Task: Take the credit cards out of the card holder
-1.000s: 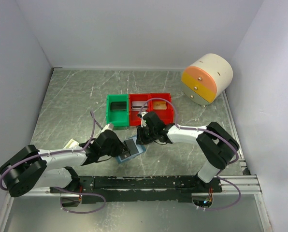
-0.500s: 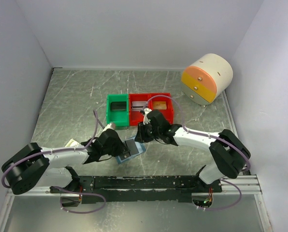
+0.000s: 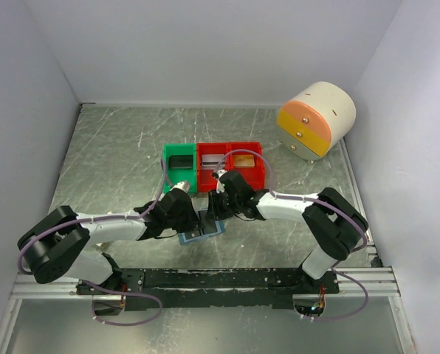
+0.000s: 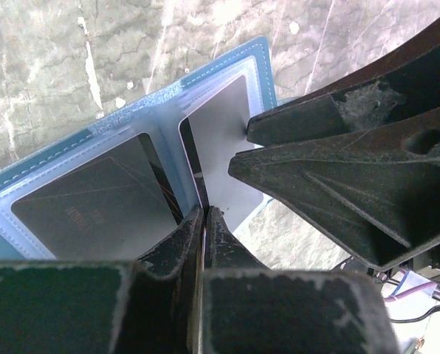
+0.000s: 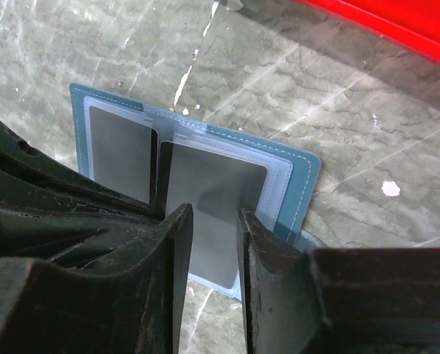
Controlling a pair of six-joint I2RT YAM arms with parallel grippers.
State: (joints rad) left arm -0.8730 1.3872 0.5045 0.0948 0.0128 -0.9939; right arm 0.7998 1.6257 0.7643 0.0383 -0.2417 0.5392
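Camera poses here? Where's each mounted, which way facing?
Top external: above, behind the bases, facing down at the table; left arm, right arm show.
Left wrist: on left arm, facing the card holder; left gripper in front, right gripper intruding.
Right wrist: facing the same holder; right gripper in front.
Shared: both wrists see the grey credit cards.

The card holder (image 4: 150,118) runs off the left wrist view's edge.

Slate-blue card holder (image 5: 300,181), dark grey credit cards (image 5: 209,188), white-veined grey table (image 3: 117,162)
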